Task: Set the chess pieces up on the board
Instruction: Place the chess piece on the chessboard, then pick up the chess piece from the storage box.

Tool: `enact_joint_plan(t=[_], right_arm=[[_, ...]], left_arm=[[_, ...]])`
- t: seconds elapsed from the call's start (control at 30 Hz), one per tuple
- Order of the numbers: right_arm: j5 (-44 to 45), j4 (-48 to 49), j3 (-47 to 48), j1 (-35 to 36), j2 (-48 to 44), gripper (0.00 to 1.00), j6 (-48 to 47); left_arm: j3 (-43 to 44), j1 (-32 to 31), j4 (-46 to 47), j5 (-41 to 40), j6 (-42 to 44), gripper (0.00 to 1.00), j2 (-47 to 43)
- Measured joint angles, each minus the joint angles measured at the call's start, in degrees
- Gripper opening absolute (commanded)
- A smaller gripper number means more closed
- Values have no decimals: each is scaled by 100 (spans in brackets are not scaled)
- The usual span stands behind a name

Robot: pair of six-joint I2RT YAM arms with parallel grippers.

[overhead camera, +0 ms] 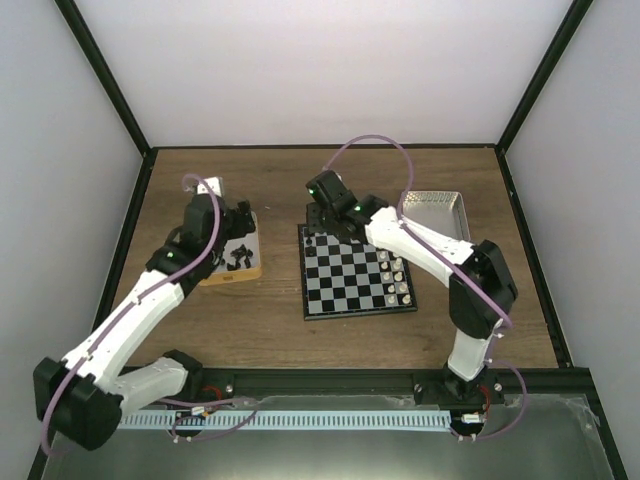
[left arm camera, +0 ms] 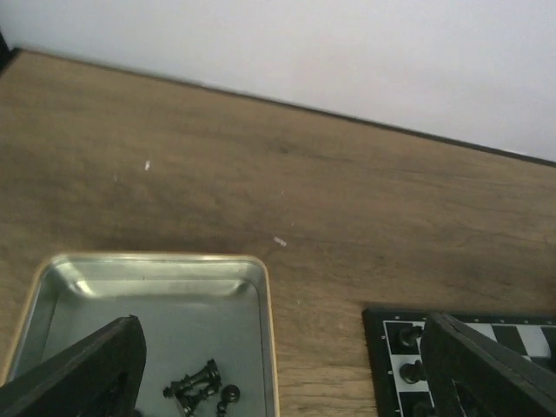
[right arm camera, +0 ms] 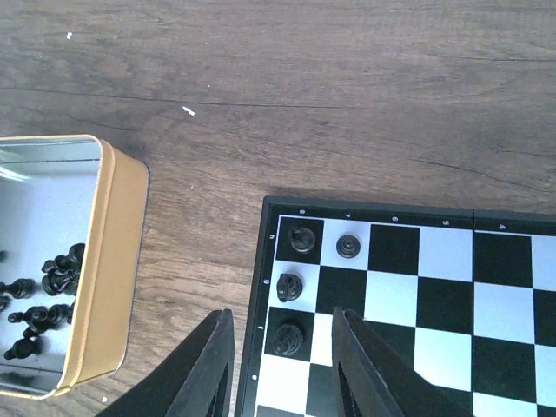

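The board (overhead camera: pixel 352 285) lies mid-table. Several black chess pieces (right arm camera: pixel 301 238) stand along its far left corner, and pale pieces (overhead camera: pixel 396 270) stand on its right side. More black chess pieces (left arm camera: pixel 204 387) lie loose in a gold-rimmed tin (overhead camera: pixel 252 272) left of the board. My right gripper (right arm camera: pixel 282 320) is open over the board's left edge, its jaws well above the black pieces there. My left gripper (left arm camera: pixel 282 326) is open and empty above the tin's far right corner.
A second, silver tin (overhead camera: pixel 438 207) stands at the back right, partly behind the right arm. The gold-rimmed tin (right arm camera: pixel 117 252) sits close to the board's left edge. Cage posts and white walls bound the table.
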Motion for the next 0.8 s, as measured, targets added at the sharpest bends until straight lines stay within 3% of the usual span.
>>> enact_joint_plan(t=[0.13, 0.3, 0.43, 0.57, 0.8], right_arm=[[17, 227, -509, -11, -352, 32, 70], [-17, 404, -1097, -61, -627, 32, 92], [-79, 535, -1432, -87, -813, 32, 85], [-179, 704, -1707, -116, -1012, 32, 83], [-330, 914, -2033, -160, -1196, 31, 81]], left_arm=[[98, 466, -214, 472, -538, 63, 664], [-4, 940, -374, 1029, -905, 46, 1453], [-2, 1029, -428, 1237, -990, 44, 2116], [28, 1062, -597, 1167, -1027, 50, 2680], [31, 1266, -874, 933, -1110, 48, 2975]])
